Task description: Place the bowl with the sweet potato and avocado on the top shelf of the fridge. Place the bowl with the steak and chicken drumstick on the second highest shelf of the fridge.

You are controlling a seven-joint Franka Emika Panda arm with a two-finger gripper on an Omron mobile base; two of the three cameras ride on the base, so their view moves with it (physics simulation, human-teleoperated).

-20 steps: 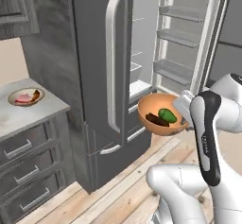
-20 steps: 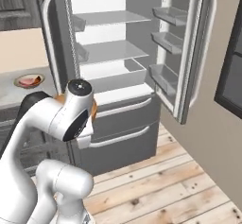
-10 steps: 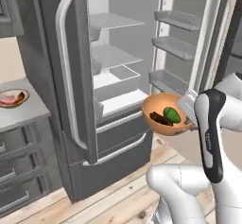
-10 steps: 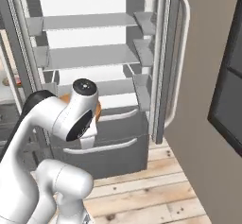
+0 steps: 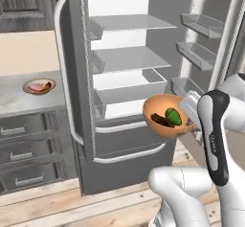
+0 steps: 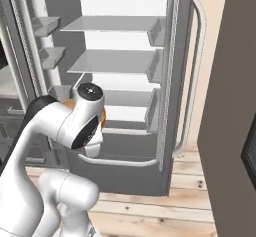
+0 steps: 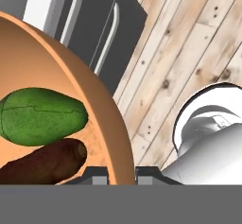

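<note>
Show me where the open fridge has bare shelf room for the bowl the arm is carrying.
The top shelf and second shelf lie bare between the fridge walls. The orange bowl, gripped at its rim by the gripper, hangs low before the drawers. The counter carries the other bowl.

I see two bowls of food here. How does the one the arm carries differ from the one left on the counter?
The orange bowl is held in the air by the gripper, before the open fridge; the counter bowl rests on the grey counter. The orange bowl holds an avocado and a sweet potato; the counter bowl holds reddish food. Both are round and upright.
</note>
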